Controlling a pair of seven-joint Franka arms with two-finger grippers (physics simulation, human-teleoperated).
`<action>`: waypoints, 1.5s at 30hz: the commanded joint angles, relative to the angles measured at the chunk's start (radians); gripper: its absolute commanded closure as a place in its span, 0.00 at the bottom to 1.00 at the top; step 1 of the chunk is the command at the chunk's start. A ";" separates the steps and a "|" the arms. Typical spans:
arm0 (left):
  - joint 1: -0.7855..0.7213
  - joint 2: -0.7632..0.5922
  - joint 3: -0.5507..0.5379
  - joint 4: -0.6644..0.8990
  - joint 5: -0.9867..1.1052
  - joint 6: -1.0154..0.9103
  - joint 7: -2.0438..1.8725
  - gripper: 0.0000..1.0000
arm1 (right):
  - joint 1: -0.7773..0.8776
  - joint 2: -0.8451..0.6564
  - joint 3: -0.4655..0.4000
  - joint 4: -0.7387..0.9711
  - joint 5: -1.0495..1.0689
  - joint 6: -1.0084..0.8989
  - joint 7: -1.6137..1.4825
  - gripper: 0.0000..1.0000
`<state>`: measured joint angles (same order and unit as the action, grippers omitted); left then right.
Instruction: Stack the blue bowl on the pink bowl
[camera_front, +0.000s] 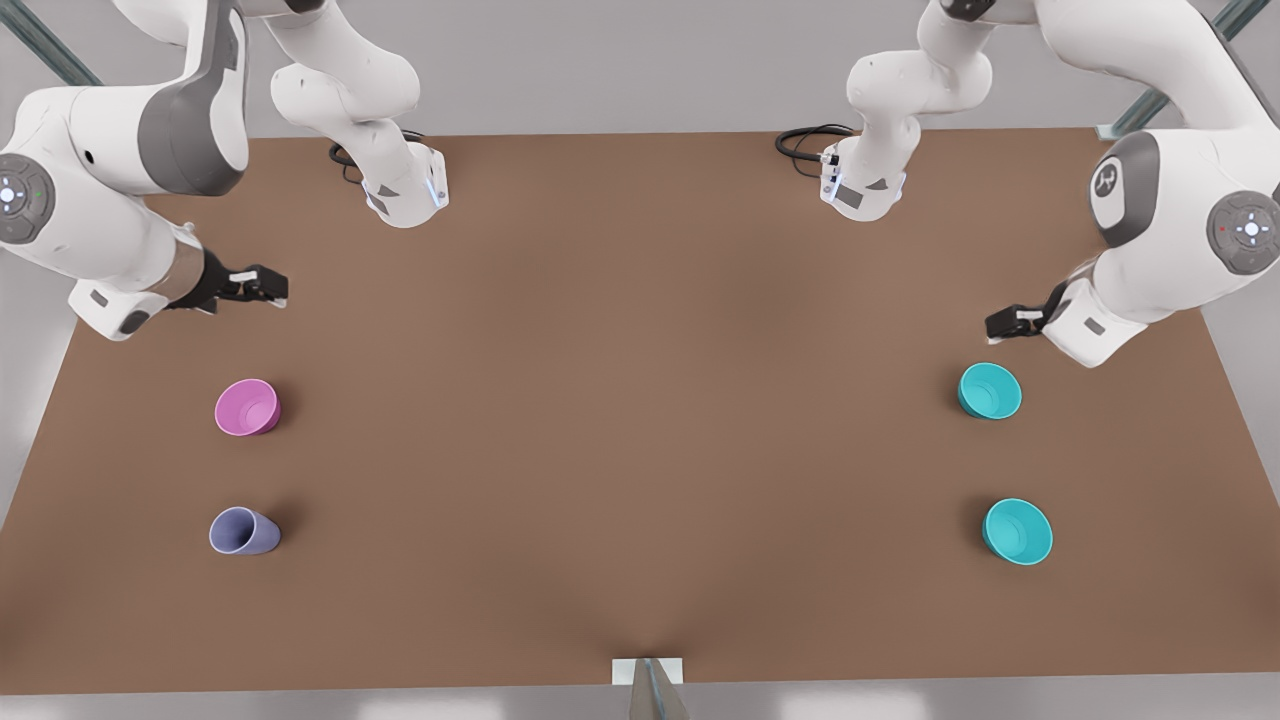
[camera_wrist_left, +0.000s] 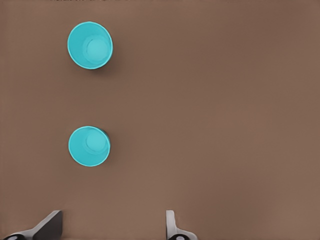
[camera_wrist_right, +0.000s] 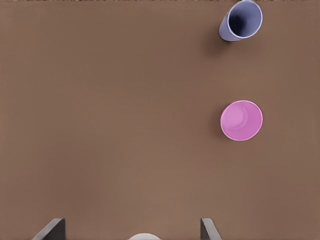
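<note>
Three bowls are counted: one pink bowl (camera_front: 247, 407), one blue bowl (camera_front: 990, 390), one turquoise bowl (camera_front: 1017, 531); one lavender cup (camera_front: 243, 531); two grippers.

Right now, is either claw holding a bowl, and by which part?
Nothing is held. The left claw hangs open above the table near the blue bowl; the right claw hangs open near the pink bowl.
</note>
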<state>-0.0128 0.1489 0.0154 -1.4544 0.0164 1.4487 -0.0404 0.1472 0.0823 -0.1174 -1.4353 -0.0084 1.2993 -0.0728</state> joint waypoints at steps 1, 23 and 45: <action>-0.055 0.000 0.052 -0.001 0.000 0.042 0.033 0.00 | 0.006 -0.001 -0.001 0.001 0.001 0.029 -0.027 0.00; 0.040 0.173 0.054 0.003 -0.067 0.108 0.145 0.00 | -0.525 0.582 -0.011 -0.020 0.099 0.498 -0.524 0.00; 0.042 0.242 0.054 0.003 -0.069 0.197 0.148 0.00 | -0.546 0.574 -0.001 -0.321 0.145 0.782 -0.630 0.56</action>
<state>0.0299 0.3915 0.0690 -1.4508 -0.0529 1.6186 0.0805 -0.3987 0.6562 -0.1182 -1.7551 0.1364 2.0680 -0.5699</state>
